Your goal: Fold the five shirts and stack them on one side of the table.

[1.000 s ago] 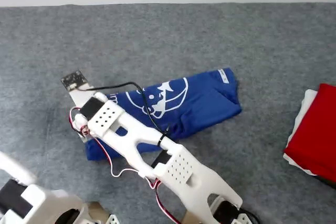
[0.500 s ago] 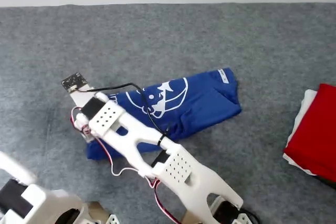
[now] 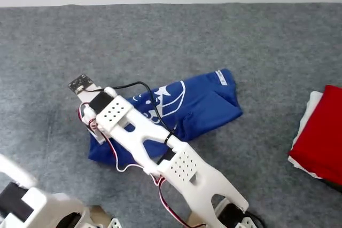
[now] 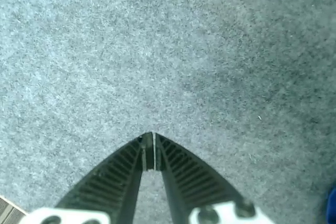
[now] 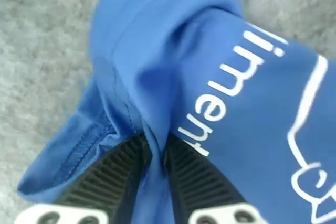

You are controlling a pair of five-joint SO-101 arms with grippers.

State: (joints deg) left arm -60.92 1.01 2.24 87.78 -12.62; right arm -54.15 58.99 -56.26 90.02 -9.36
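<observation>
The right gripper (image 5: 155, 148) is pinching a ridge of the blue shirt (image 5: 236, 77) between nearly closed jaws, with cloth bunching up on both sides of them. It is holding the end of the shirt lying farthest from the red stack (image 3: 323, 137). The pinched ridge is probably a seamed edge, though sleeve or hem is hard to tell. The left gripper (image 4: 153, 150) is hanging with its jaws pressed together and gripping nothing, over bare grey carpet (image 3: 160, 41). The shirt is lying print-up as a long, half-folded bundle, well apart from the red stack.

To fold well, I judge the held end should be travelling up and over toward the end nearer the red stack. It needs lifting high enough that the bundle is not dragging, and laying edge on edge before release. The grip is taking several layers, so one could be slipping free.

Compared with a second ago, the right arm (image 3: 144, 137) is sitting slightly nearer the red stack. The shirt's labelled end is lying a little farther from the stack, and the bundle is looking shorter.
</observation>
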